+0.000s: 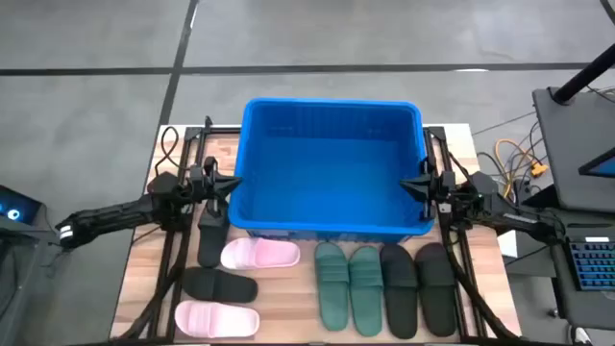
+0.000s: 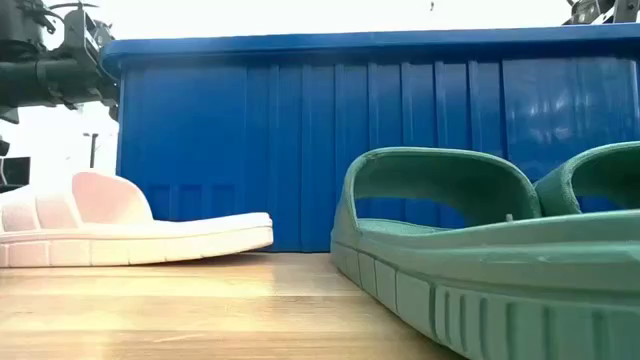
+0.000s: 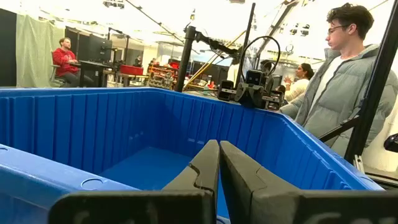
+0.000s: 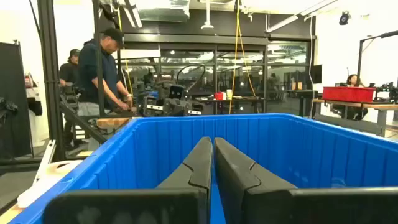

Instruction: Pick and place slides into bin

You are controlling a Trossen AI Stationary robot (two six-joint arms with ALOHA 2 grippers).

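Note:
The blue bin [image 1: 332, 125] stands at the table's middle and far side, and no slide shows in it. In front of it lie two pale pink slides [image 1: 259, 254] [image 1: 216, 319], two black slides at the left [image 1: 220, 285] [image 1: 210, 242], two green slides [image 1: 332, 284] [image 1: 366, 286] and two more black slides at the right [image 1: 399, 286] [image 1: 437, 286], all sole down on the table. My left gripper [image 1: 233, 185] is shut and empty at the bin's left rim. My right gripper [image 1: 405, 185] is shut and empty at the bin's right rim. Both point into the bin [image 3: 143, 168] [image 4: 298, 155].
The low view shows a pink slide [image 2: 130, 225] and a green slide [image 2: 450, 260] in front of the bin wall [image 2: 300, 140]. Bare wood lies between the pink and green slides [image 1: 293, 308]. People stand and sit in the room beyond the table [image 3: 348, 81] [image 4: 102, 68].

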